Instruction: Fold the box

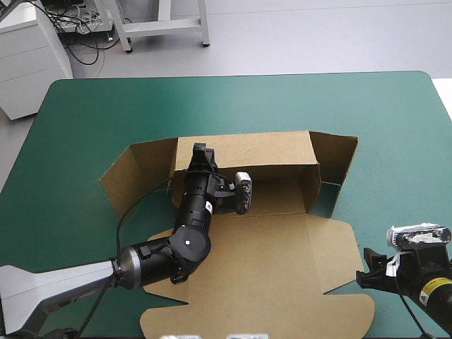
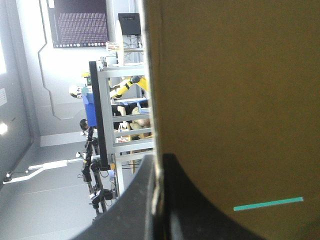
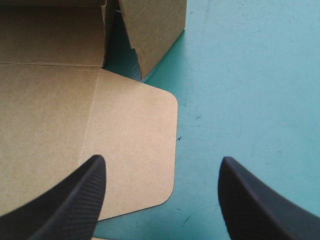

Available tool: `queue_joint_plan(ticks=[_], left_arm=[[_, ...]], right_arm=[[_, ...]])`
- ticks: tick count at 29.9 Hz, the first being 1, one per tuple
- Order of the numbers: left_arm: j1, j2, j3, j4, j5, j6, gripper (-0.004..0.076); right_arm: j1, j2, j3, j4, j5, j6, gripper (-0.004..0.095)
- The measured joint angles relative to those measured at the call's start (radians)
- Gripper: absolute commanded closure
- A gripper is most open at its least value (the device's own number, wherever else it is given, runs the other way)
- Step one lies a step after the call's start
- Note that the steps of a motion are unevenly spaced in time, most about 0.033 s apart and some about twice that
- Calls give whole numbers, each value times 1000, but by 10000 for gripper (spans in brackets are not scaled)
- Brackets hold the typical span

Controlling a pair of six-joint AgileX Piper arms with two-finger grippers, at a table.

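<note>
Though flat amid teal-green cover [image 1: 106, 106], walled at 12 o'clock: matte brown box [image 1: 268, 247], flaps round-cornered, long axis 9 to 3, lid toward 6. Pinched there by left gripper [image 1: 203, 150]; flanked at 4 o'clock by right gripper [image 3: 162, 167], spread.

No text can be read. The white sticker [image 1: 209, 207] on the left arm [image 1: 189, 244], over the box [image 1: 275, 268], and the yellow sticker [image 1: 432, 284] on the right arm [image 1: 413, 277] are too small.
</note>
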Motion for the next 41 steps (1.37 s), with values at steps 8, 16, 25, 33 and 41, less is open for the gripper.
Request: queue_joint_plan(ticks=[8, 16, 25, 33, 41], left_arm=[[0, 4, 0, 15, 55, -2, 756], [0, 4, 0, 16, 59, -22, 756], [0, 4, 0, 16, 59, -22, 756], [0, 4, 0, 16, 59, -25, 756], [0, 5, 0, 16, 60, -71, 756]], right_arm=[[0, 13, -14, 0, -12, 30, 278], [0, 224, -183, -49, -3, 40, 278], [0, 586, -553, -134, 78, -30, 278], [-102, 822, -894, -14, 111, -207, 278], [-353, 1047, -1155, 313, 273, -434, 278]])
